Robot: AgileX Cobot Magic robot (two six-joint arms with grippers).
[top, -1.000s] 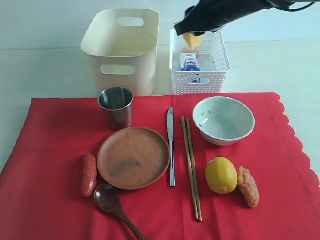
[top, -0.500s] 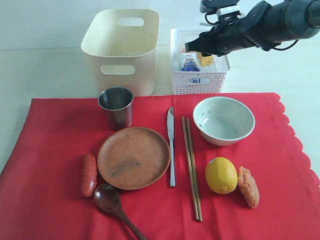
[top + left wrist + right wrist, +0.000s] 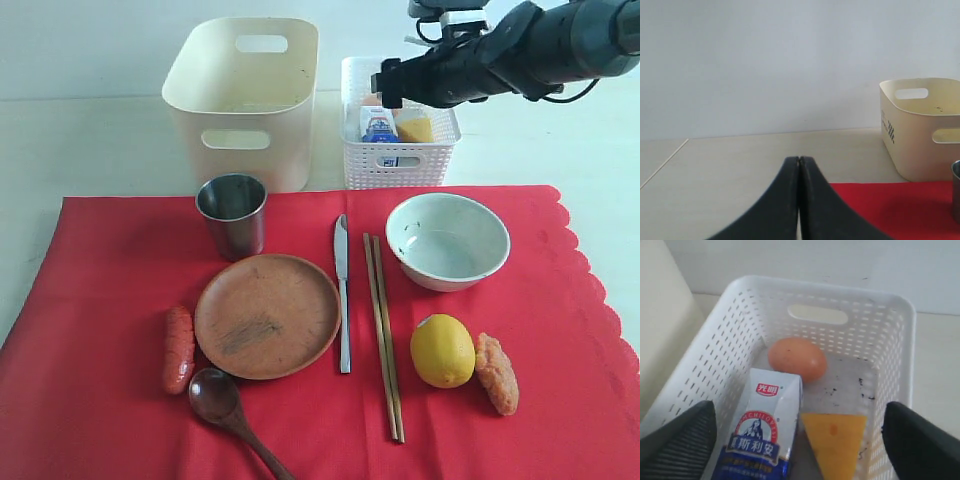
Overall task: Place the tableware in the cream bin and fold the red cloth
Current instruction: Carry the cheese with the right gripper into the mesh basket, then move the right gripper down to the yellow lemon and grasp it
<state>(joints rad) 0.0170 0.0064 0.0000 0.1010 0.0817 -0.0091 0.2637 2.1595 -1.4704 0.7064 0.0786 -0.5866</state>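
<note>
**A:** What lies nearest?

**B:** The bright red cloth, scalloped along its right edge, lies spread flat. At its near edge sits the dark wooden spoon. A reddish sausage lies just left of the round brown wooden plate. To the right are the metal table knife, the pair of wooden chopsticks, a yellow lemon and an orange fried piece. Farther back stand the steel cup and the white bowl.

**A:** So no tableware is in yet?

**B:** None that I can see. The tall cream plastic bin beyond the cloth shows nothing inside. That step looks unstarted, and folding must wait until the cloth is bare.

**A:** And the arms?

**B:** The right gripper hangs over the white lattice basket, just right of the bin. Its fingers are spread wide and empty. A milk carton, a cheese wedge and an egg lie below it. The left gripper has its fingers pressed together on nothing, off to the left of the bin.

**A:** Next?

**B:** Probably the right arm should come nearer and take the bowl by its rim. Then it can carry the bowl left into the bin.
</note>
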